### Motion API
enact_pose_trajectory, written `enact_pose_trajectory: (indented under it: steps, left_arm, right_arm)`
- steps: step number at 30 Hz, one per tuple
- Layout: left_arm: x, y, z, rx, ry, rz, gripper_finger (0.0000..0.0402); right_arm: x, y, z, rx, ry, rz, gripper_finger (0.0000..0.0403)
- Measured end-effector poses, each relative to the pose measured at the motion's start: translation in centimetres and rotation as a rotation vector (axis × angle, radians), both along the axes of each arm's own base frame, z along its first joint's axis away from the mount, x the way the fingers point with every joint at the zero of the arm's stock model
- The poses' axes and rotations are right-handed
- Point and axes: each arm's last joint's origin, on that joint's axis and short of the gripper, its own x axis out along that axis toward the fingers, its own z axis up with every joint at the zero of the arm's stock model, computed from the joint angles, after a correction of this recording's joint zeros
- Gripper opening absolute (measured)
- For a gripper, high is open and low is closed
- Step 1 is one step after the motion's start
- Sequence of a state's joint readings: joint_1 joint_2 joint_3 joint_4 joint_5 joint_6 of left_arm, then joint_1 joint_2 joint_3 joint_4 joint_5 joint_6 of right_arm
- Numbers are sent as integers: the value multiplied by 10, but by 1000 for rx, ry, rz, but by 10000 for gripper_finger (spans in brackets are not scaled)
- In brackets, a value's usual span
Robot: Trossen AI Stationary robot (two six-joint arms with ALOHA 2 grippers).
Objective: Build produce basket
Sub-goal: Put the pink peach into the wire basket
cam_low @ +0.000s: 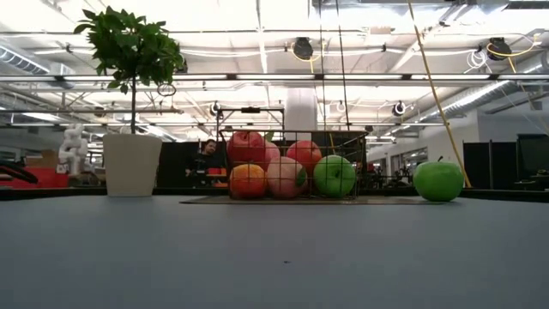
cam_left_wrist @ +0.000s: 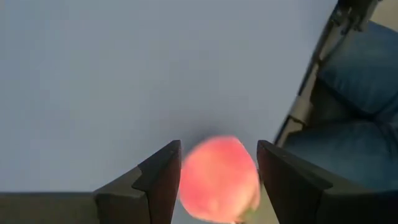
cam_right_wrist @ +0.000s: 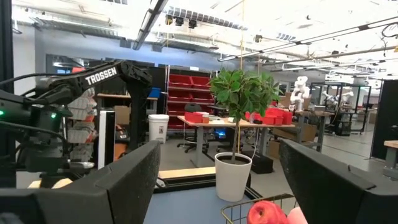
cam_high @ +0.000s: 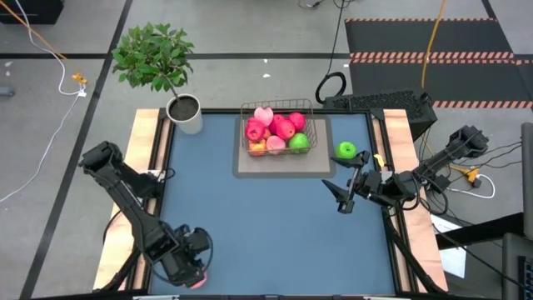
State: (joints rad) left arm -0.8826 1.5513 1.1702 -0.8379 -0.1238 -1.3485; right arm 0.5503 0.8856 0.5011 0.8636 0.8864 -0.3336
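The wire basket (cam_high: 310, 107) stands on a grey mat at the table's far middle and holds several red, pink, orange and green fruits (cam_low: 287, 167). A green apple (cam_high: 346, 151) rests on the table to its right, also in the low view (cam_low: 438, 181). My left gripper (cam_high: 193, 268) is at the near left edge, shut on a pink-red fruit (cam_left_wrist: 217, 177). My right gripper (cam_high: 341, 197) is open and empty above the table, right of centre, near side of the green apple. Its fingers also show wide apart in the right wrist view (cam_right_wrist: 219, 149). My left gripper has the pink-red fruit between its two fingers, one on each side (cam_left_wrist: 186, 180), at the fruit's widest part. The fingers come from above, pointing down at the table. Whether the fruit rests on the table or is lifted, I cannot tell.
A potted leafy plant (cam_high: 185, 111) stands at the far left corner. The mat (cam_high: 246, 169) lies under the basket. Wooden rails (cam_high: 152, 142) run along both sides. The blue table top (cam_high: 266, 225) stretches between the arms.
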Motion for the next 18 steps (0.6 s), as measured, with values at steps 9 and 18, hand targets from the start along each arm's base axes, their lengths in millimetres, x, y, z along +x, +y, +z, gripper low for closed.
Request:
enact_pose_trajectory:
  steps: [9, 18]
  left_arm:
    - [-16, -14, 0, -66, 32, 77, 220]
    - [3, 14, 1, 287, -251, 201, 274]
  right_arm:
    - [0, 0, 0, 0, 0, 0, 320]
    - [0, 0, 1, 23, -14, 6, 320]
